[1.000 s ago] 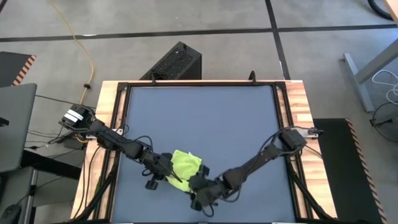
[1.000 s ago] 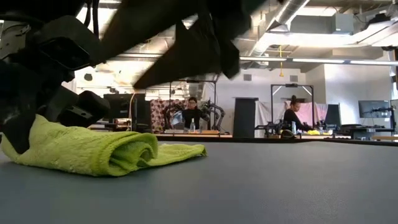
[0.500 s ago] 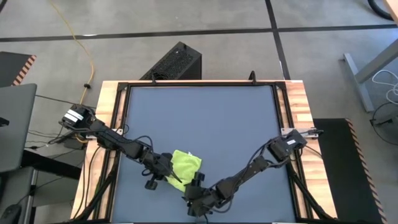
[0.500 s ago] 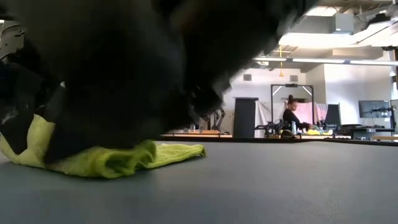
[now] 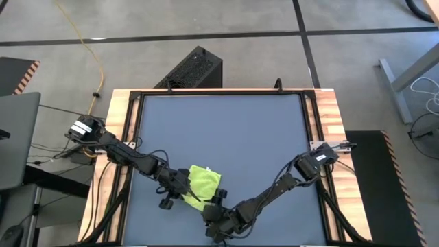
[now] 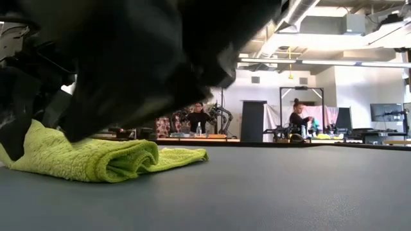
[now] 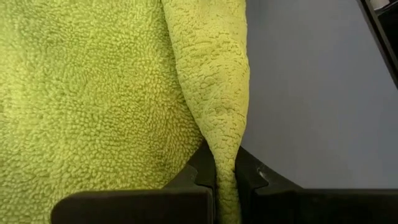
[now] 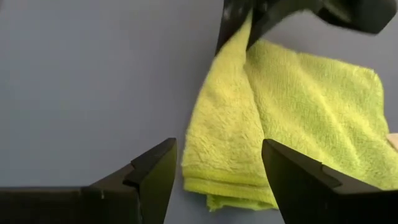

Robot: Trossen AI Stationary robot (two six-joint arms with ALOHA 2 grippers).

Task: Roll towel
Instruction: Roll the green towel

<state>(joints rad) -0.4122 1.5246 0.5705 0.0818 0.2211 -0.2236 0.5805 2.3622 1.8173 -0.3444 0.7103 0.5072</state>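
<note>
Tabletop [image 5: 322, 130] with wooden edges carries a dark blue-grey mat [image 5: 226, 130] that covers nearly all of it. Both my arms reach in from the two sides and meet near the mat's near edge, left of centre. Towel [image 5: 204, 181], lime-green, lies there on the mat, partly folded; the low view shows a thick rounded fold [image 6: 138, 157] on one side and a thin flat layer trailing out along the mat from it. My left jaws [image 7: 226, 180] are closed tight on a raised ridge of the towel, the cloth pinched between the two dark fingers [image 7: 202, 169] and standing up from the rest of the pile. My right jaws [image 8: 217, 171] stand wide open with nothing in them, just short of the towel's folded edge, the fingers [image 8: 155, 171] spread to either side of that edge and not touching it; from that wrist the left jaws' pinch shows on the far side of the cloth. Black box [image 5: 192, 68] sits on the floor beyond the tabletop. Two people are in the room behind, far off.
</note>
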